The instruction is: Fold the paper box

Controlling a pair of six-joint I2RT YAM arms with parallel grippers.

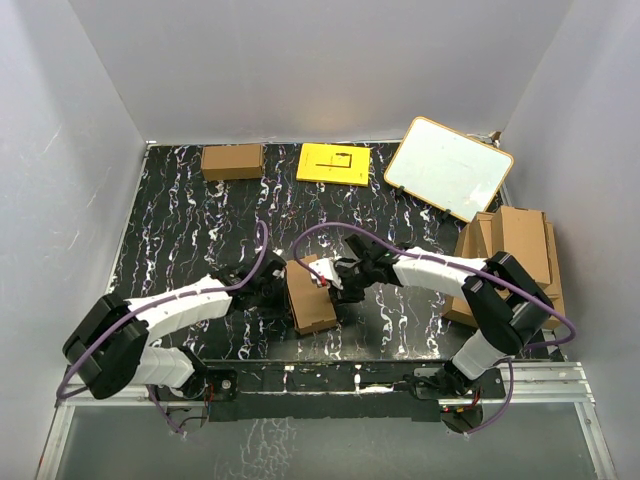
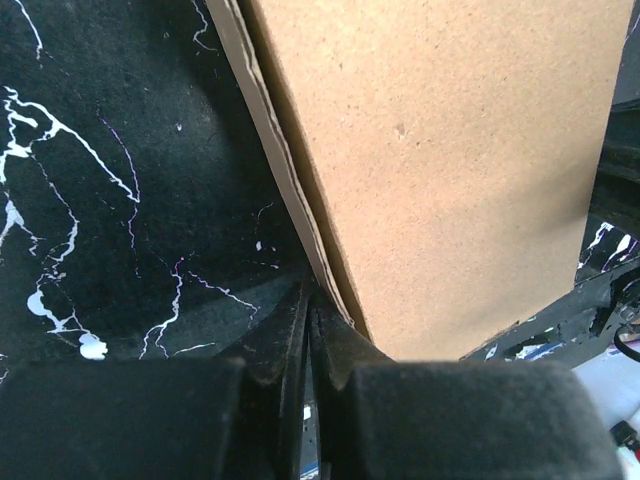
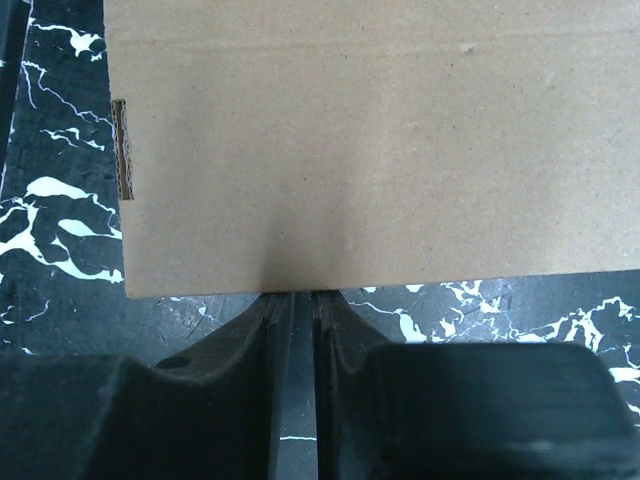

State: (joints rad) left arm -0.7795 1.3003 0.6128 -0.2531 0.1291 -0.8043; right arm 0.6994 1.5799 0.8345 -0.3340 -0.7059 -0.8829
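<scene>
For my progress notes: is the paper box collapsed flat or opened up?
Opened up, it seems: the paper box shows raised side walls that give it depth.

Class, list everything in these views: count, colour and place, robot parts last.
Oblong cardboard paper box: one, brown, near centre, between both grippers.
Smaller cardboard carton: one, brown, far left.
Flat square sheet: one, yellow, far centre.
Framed whiteboard: one, white, far right.
Pile of cardboard sheets: one, brown, right edge.
Marbled table: one, black with white veins, underneath everything.
Cables: two, purple, along the arms.
Left gripper: one, black, jaws shut on the box's left edge.
Right gripper: one, black, jaws slightly open at its right side.
</scene>
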